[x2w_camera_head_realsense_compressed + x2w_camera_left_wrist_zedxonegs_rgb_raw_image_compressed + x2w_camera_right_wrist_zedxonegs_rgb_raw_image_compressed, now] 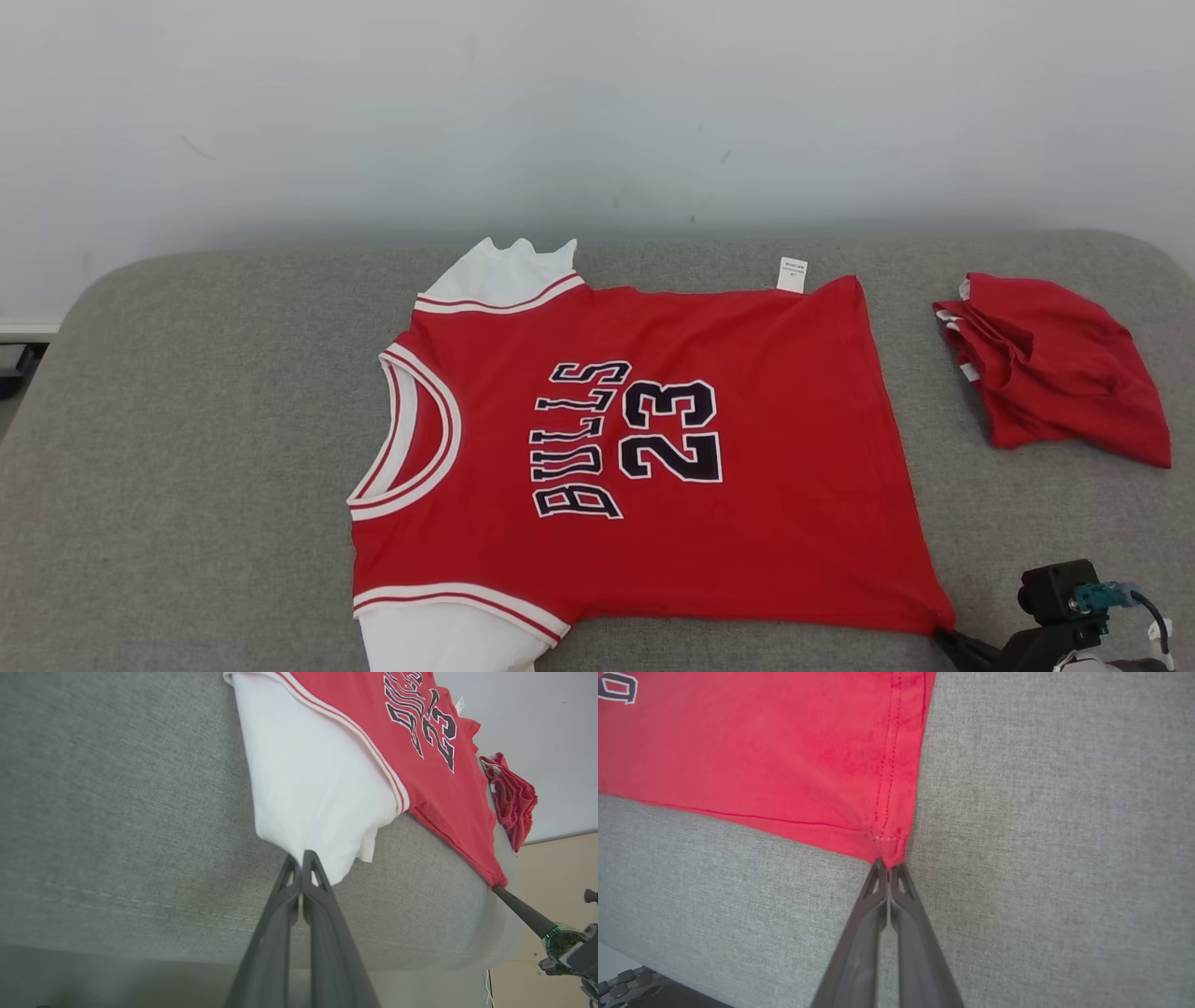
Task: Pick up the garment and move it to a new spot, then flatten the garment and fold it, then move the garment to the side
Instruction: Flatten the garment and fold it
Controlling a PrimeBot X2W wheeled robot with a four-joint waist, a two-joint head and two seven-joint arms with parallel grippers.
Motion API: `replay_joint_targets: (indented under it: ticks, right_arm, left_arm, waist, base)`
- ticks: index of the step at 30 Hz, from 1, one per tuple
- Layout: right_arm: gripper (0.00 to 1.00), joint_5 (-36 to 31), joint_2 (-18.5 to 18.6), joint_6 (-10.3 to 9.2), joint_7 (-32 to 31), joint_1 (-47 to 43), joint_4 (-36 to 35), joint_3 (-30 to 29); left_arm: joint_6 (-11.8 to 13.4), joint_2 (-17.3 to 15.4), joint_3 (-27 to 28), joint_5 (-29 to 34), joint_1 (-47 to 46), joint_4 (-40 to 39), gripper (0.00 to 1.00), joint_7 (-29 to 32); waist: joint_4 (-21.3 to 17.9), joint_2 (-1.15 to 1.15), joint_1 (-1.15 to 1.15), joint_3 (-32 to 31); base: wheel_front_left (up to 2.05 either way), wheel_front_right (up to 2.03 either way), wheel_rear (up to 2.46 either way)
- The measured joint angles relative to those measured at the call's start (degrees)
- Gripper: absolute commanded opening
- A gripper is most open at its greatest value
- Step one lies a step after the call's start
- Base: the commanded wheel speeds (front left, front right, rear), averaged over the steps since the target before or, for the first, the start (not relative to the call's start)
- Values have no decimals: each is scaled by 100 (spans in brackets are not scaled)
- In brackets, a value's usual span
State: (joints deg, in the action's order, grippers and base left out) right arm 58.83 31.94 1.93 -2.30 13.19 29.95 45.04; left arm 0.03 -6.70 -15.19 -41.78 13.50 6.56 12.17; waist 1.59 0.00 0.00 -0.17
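The garment (766, 523) is a red "BULLS 23" jersey with white sleeves, lying spread flat on the grey padded table (187, 420), its collar toward the left. My left gripper (301, 858) is shut on the edge of the near white sleeve (317, 788), which lies by the table's front edge. My right gripper (888, 865) is shut on the near corner of the red hem (889, 844). That same gripper (941, 637) appears at the lower right of the head view, touching the garment's near right corner, and its finger (518, 907) also reaches the hem corner in the left wrist view.
A second, crumpled red cloth (1055, 383) lies at the table's right end, apart from the jersey. A pale wall (597, 112) stands directly behind the table. The table's rounded front edge (327, 952) runs just under both grippers. Bare grey surface stretches to the left of the jersey.
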Motion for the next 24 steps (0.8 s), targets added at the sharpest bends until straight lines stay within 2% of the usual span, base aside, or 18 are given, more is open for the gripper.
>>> replay_joint_targets:
  ticks: [4,5,6,7,8,19,24]
  right_arm:
    - [0,-5,4,-49,-22,11,-7,0]
    - [28,-11,3,-52,-21,17,-13,-4]
    - [85,-11,3,-74,-21,20,-15,-7]
    - [100,-11,3,-76,-20,21,-23,-11]
    - [100,-10,1,-76,-16,22,-33,-24]
    - [100,244,-10,35,172,23,-400,-315]
    - [100,240,-18,59,492,85,-813,-482]
  left_arm:
    - [55,0,-31,38,-77,110,0,23]
    - [62,-5,-31,55,-116,135,0,23]
    - [102,-5,-30,80,-137,147,31,22]
    - [113,-8,-32,126,-147,167,76,20]
    - [125,-12,-31,160,-160,185,100,13]
    - [198,-75,237,171,-259,-49,100,-223]
    - [252,-68,525,218,-382,-385,100,-703]
  waist:
    - [-8,0,0,22]
    - [-9,0,0,27]
    - [-9,0,0,32]
    - [-9,0,0,37]
    - [-9,0,0,41]
    - [-9,0,1,-27]
    - [-64,0,0,-90]
  base:
    - [0,0,0]
    - [0,0,0]
    - [0,0,0]
    - [0,0,0]
    - [0,0,0]
    - [0,0,0]
    - [0,0,0]
